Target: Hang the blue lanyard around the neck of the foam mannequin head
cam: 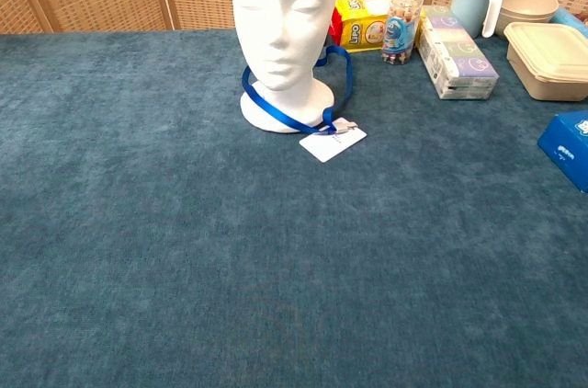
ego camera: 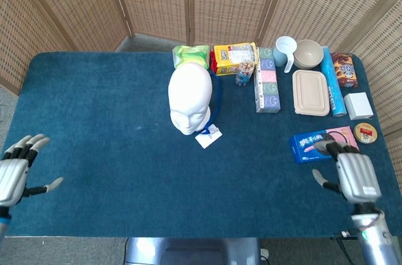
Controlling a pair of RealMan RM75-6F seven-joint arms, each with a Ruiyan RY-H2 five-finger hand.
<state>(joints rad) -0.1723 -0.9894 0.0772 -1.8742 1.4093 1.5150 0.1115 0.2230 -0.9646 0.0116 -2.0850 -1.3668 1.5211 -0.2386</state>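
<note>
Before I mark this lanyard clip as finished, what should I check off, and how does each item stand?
1. Blue lanyard looped around the neck of the foam mannequin head: ok; the strap runs across the front and behind the neck.
2. Head upright on its base: ok.
3. White badge card lying flat on the table beside the base: ok.
4. Left hand holding nothing, fingers apart, at the table's near left edge: ok.
5. Right hand holding nothing, near the blue packet: ok.
6. Strap free of the yellow box behind: cannot tell.
</note>
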